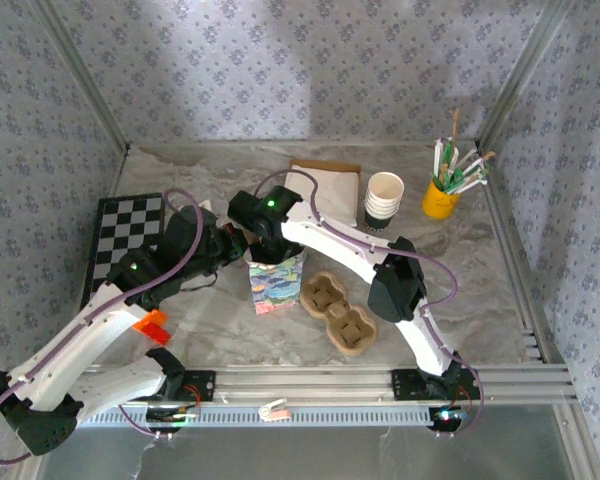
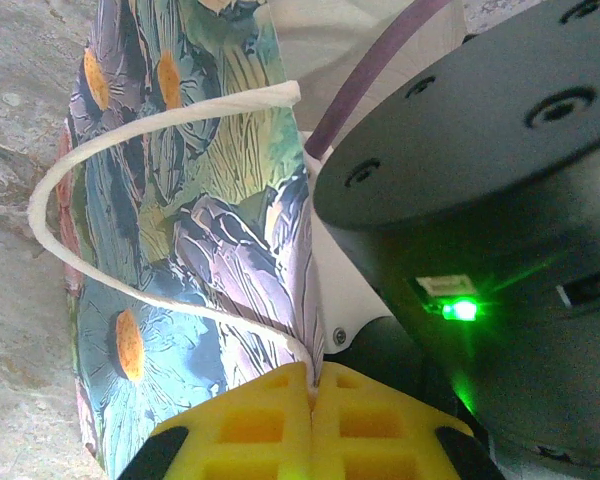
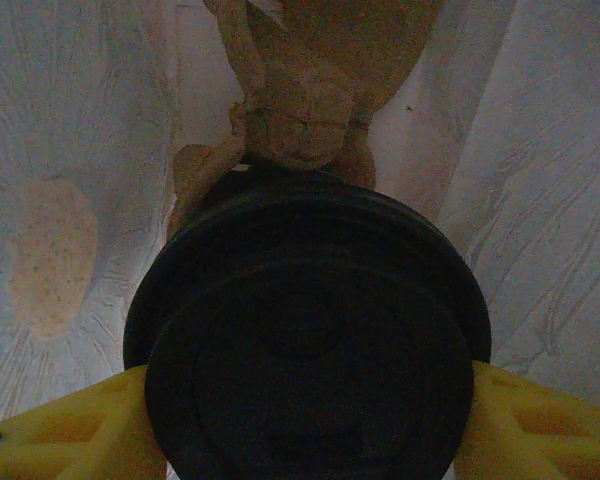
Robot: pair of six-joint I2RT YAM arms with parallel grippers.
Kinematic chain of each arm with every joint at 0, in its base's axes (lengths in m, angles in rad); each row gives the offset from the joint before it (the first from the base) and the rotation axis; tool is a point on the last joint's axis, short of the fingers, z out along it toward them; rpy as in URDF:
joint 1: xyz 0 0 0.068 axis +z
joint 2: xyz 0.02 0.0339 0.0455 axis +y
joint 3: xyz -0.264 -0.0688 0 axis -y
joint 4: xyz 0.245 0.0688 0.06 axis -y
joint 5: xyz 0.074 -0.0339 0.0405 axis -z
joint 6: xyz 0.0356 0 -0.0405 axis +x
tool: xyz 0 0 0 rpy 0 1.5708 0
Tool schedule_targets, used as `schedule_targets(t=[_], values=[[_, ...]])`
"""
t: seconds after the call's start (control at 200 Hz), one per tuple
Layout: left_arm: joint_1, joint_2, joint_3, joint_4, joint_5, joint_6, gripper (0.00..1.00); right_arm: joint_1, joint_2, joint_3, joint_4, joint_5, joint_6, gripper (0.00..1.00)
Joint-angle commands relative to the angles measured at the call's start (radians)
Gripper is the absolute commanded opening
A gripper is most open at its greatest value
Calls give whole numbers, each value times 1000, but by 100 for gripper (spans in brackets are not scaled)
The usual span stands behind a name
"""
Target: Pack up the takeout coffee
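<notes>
The takeout coffee's round black lid [image 3: 305,340] sits between the yellow fingers [image 3: 70,432] of my right gripper [image 3: 305,425], which is shut on the cup's sides. The cup's sides are hidden under the lid. It hangs inside the floral paper bag [image 1: 277,282], whose pale inner walls surround it, over a brown pulp tray piece [image 3: 310,110] at the bag's bottom. My right gripper [image 1: 270,250] reaches down into the bag's mouth. My left gripper [image 2: 311,400] is shut on the bag's [image 2: 210,230] rim by its white cord handle [image 2: 130,165].
A brown pulp cup carrier [image 1: 338,311] lies right of the bag. Behind it stand a stack of lidless cups [image 1: 384,200], flat paper bags [image 1: 328,185] and a yellow cup of straws [image 1: 442,196]. A checkerboard [image 1: 125,235] lies at the left.
</notes>
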Motion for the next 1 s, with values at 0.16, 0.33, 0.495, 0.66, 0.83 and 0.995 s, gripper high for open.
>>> schedule_targets(t=[0.16, 0.33, 0.495, 0.66, 0.83, 0.995], values=[[-2, -1, 32, -69, 15, 15, 6, 4, 59, -2, -16, 0, -7, 52], [1, -1, 18, -63, 10, 23, 0, 5, 57, 47, -73, -12, -7, 52], [5, 4, 17, -50, 19, 33, 0, 9, 48, 80, -102, -58, -10, 52], [9, -2, 10, -46, 17, 32, 0, 11, 50, 30, -49, -56, -10, 52], [11, -5, 8, -45, 19, 31, 0, 14, 81, -11, 17, -31, -5, 52], [13, -5, 17, -50, 17, 33, 0, 14, 101, -66, 68, -29, -1, 52]])
